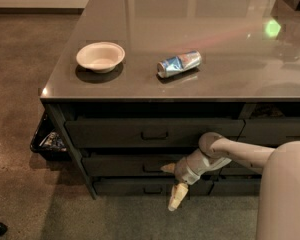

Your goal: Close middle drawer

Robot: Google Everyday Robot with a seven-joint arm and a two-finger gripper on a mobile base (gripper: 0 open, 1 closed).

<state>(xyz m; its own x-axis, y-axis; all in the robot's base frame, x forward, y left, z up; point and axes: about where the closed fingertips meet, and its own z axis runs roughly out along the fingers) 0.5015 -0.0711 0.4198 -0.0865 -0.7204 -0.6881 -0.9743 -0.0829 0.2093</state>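
The middle drawer (120,165) is the second of three wide dark drawers under the table top, with a small dark pull handle (151,168) at its centre. Its front seems to stand a little forward of the frame; how far is hard to tell. My gripper (171,184) is in front of the drawer, just right of the handle. It is open: one pale finger (167,168) points left at the drawer front and the other (175,199) hangs down over the bottom drawer (125,188). The arm reaches in from the right.
The top drawer (150,133) is above. On the grey table top (225,79) stand a white bowl (100,57) and a crushed can (179,64). A dark bin (47,141) with litter sits at the table's left end. Narrower drawers (275,131) lie to the right.
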